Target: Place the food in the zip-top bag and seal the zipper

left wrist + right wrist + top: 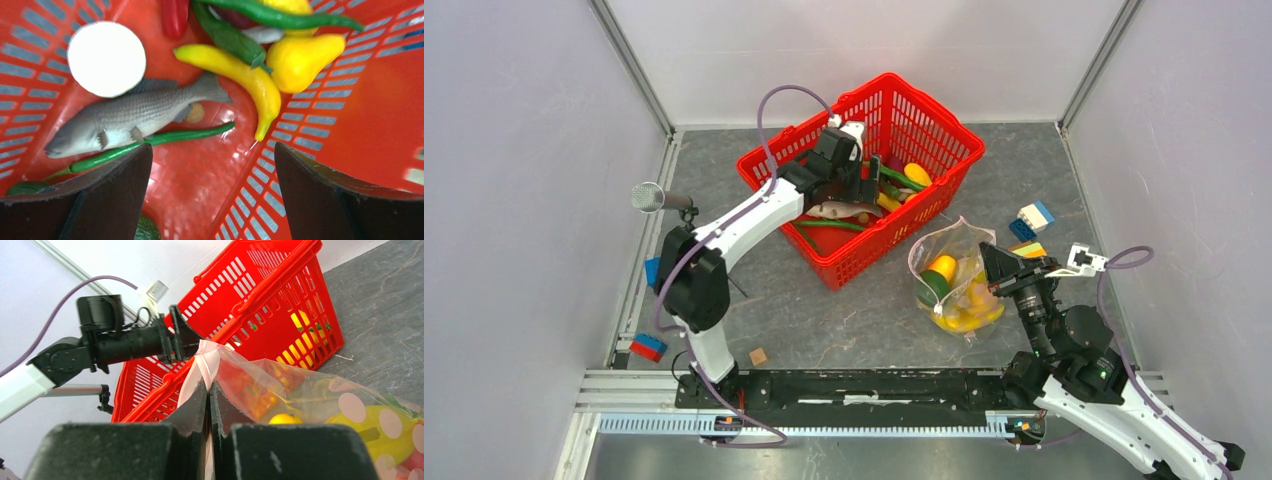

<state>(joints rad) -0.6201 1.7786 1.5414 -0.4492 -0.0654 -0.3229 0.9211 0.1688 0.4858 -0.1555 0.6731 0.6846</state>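
Note:
The clear dotted zip-top bag [954, 275] lies right of the red basket [949, 135], with yellow and green toy food inside. My right gripper [208, 386] is shut on the bag's pale zipper strip [205, 362] and holds the mouth edge up; the bag [310, 395] sags to its left. My left gripper [849, 175] is open and empty, high inside the basket. Its wrist view shows the gripper [212, 150] over the bare basket floor, well above a grey toy fish [125, 117], a green bean [165, 140], a yellow pepper [240, 75], a yellow pear [302, 57] and a white disc [106, 58].
Coloured bricks [1032, 220] lie right of the bag, and more [648, 345] at the left wall. A small wooden cube [758, 356] lies near the front rail. A microphone [652, 197] juts in at the left. Walls enclose the table.

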